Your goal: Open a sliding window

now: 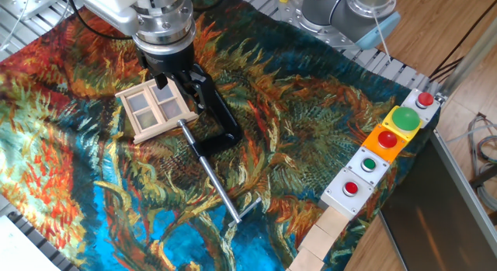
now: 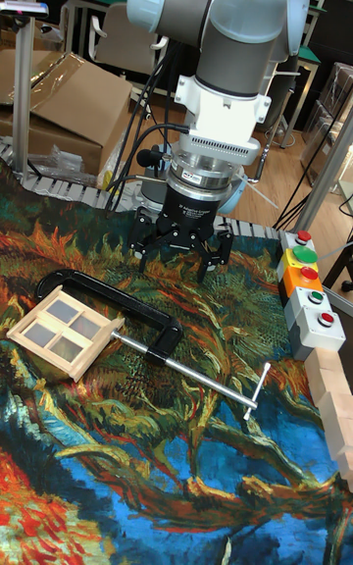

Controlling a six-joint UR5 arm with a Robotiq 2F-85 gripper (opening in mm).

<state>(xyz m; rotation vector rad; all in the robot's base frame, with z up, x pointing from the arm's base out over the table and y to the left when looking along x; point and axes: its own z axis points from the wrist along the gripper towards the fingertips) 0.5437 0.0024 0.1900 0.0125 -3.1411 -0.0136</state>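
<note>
The sliding window (image 1: 155, 109) is a small square frame of pale wood with crossbars and greyish panes, lying flat on the painted cloth at the left. In the tall fixed view the sliding window (image 2: 64, 330) lies at the left, with the black clamp's arm just behind it. My gripper (image 1: 172, 83) hangs over the window's far corner in the fixed view. In the tall fixed view the gripper (image 2: 181, 259) hovers above the cloth, behind and to the right of the window, without touching it. Its fingers are spread open and hold nothing.
A black C-clamp (image 1: 219, 119) with a long steel rod (image 1: 217, 185) lies right beside the window and runs toward the front. Button boxes (image 1: 386, 139) and pale wooden blocks (image 1: 322, 236) line the right edge. A cardboard box (image 2: 69, 114) stands behind the table.
</note>
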